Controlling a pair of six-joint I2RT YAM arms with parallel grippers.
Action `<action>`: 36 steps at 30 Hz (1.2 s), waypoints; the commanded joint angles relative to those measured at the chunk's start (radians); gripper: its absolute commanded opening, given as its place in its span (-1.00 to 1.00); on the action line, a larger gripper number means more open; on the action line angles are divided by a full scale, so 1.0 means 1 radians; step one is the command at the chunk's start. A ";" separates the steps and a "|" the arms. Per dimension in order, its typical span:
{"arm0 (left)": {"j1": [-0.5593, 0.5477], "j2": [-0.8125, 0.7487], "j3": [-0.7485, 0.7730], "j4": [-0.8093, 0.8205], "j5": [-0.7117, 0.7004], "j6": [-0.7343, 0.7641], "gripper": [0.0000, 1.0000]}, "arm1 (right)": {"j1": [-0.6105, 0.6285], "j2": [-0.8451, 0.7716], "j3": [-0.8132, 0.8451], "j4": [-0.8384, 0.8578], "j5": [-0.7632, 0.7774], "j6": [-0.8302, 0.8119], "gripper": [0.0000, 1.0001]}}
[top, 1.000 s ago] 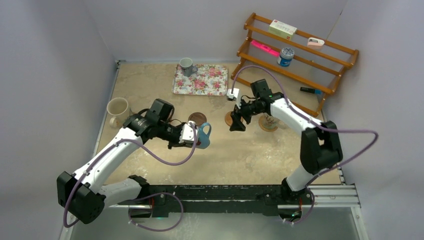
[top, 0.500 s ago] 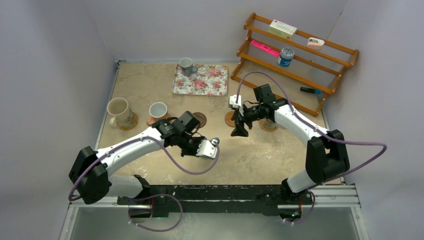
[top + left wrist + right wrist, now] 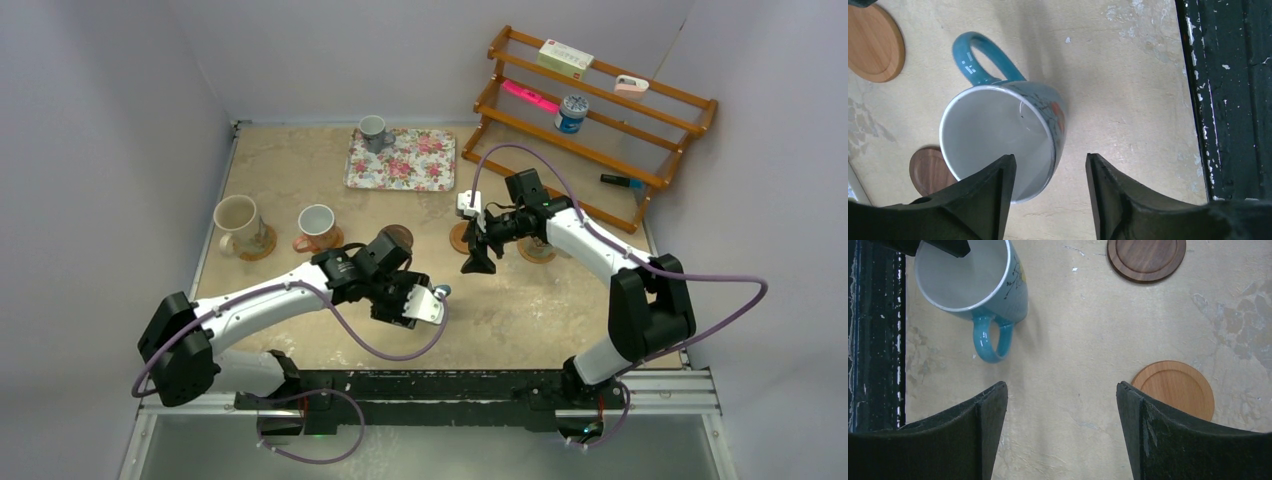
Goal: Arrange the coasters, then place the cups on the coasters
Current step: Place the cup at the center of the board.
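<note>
Left gripper (image 3: pixel 1050 159) stood half spread across the rim of the blue mug (image 3: pixel 998 145). One finger was inside the bowl and one outside, with a gap showing on each side of the wall, so it was not clamped, by the look of it. Right gripper (image 3: pixel 1060 386) was spread wide and held nothing, hovering over bare tabletop (image 3: pixel 1073 330).

The mug sat on bare tabletop close to the black front rail (image 3: pixel 1228 100), on no coaster. The dark brown coaster (image 3: pixel 1146 257) and the orange coaster (image 3: pixel 1175 387) were both unoccupied, near the mug but apart from it.

Risks, as judged:
- The inner finger could catch the rim if the left arm drew off sideways rather than straight up. That would drag or tip the mug.
- The rail was near, so a shove that way could send the mug against or over it.
- The glaze looked slick, so a pinch on the thin rim might slip. The handle offers a firmer hold.
- The mug appeared tilted in both wrist views. Could not tell whether it really leaned or the camera angle made it seem so.

Mug appearance:
- Light blue glossy outside and plain white inside, with a deeper blue loop handle.
- Printed side with an orange patch and dark twig-like lines.
- Empty, with its mouth facing up toward the cameras.
</note>
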 commanded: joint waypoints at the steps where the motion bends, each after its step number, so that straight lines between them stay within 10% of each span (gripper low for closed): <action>1: -0.007 -0.045 0.006 0.026 0.001 -0.021 0.17 | 0.002 0.009 -0.003 0.005 -0.020 -0.029 0.64; 12: 0.133 -0.288 -0.016 0.114 0.039 -0.073 0.67 | 0.008 -0.025 -0.044 0.021 -0.067 -0.051 0.61; 21: 0.427 -0.387 -0.053 0.155 0.199 -0.123 0.74 | 0.086 -0.220 -0.190 0.185 0.078 0.049 0.61; 36: 0.485 -0.425 -0.121 0.238 0.211 -0.179 0.75 | 0.288 -0.213 -0.302 0.355 0.242 0.133 0.58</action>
